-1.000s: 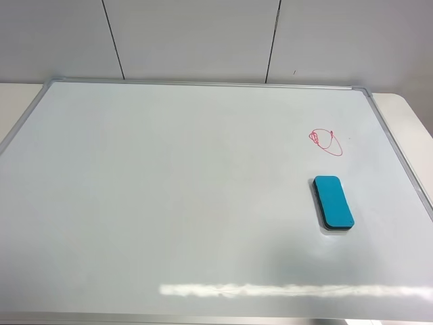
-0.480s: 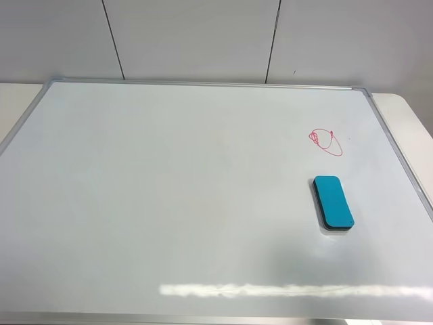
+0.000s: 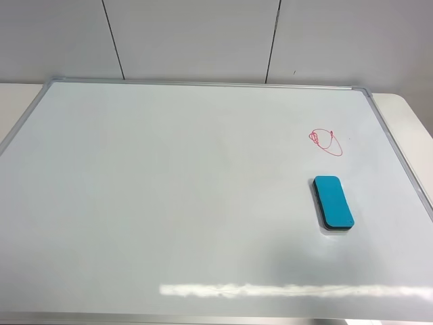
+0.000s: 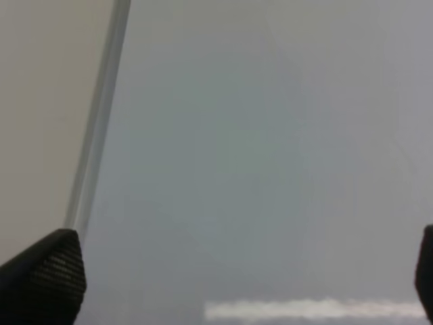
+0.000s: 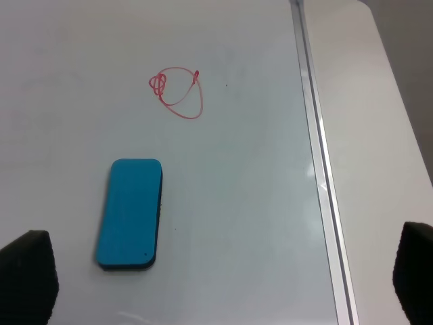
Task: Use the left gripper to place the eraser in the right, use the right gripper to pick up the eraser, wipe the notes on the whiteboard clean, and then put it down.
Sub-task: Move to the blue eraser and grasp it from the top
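Glossy white whiteboard (image 3: 169, 203), lying flat. On its right part, teal eraser (image 3: 333, 202), near the red notes (image 3: 326, 141) but apart. Probably light, stiff on top, soft felt beneath; best pinched across the long sides. Left gripper (image 4: 233, 277) and right gripper (image 5: 220, 277) spread, empty.

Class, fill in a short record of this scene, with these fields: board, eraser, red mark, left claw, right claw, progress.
Board: whiteboard, lying flat
Eraser: blue eraser lying on the board's right part, held by no claw
Red mark: red scribble farther back than the eraser, apart from it, not wiped
Left claw: left claw open, empty, over bare board
Right claw: right claw open, empty, above the board near the eraser
Progress: pick-up not yet done
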You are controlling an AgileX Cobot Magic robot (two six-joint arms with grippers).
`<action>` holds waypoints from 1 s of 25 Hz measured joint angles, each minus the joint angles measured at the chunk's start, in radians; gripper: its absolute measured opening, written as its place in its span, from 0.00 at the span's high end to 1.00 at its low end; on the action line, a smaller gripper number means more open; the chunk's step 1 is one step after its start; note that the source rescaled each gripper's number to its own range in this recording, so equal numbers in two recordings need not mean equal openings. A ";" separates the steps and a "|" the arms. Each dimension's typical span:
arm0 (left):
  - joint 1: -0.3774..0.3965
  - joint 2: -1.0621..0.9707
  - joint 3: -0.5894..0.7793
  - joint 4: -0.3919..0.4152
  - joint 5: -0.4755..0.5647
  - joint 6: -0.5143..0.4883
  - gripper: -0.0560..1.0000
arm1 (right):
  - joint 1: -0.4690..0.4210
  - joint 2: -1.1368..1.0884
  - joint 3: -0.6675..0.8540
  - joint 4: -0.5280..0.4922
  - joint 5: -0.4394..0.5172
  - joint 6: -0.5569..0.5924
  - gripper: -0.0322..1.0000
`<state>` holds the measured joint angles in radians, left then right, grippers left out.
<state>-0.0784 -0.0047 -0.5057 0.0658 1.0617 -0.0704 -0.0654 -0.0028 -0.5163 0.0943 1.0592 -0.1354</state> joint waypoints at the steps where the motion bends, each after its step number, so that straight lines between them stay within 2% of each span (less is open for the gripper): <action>1: 0.000 0.000 0.000 0.000 0.000 0.000 0.01 | 0.000 0.000 0.000 0.000 0.000 0.000 0.00; 25: -0.015 -0.001 0.000 0.000 0.000 0.000 0.01 | 0.000 0.000 0.000 0.000 0.000 0.000 0.00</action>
<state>-0.0933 -0.0059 -0.5057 0.0658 1.0617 -0.0704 -0.0654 -0.0028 -0.5163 0.0943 1.0592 -0.1354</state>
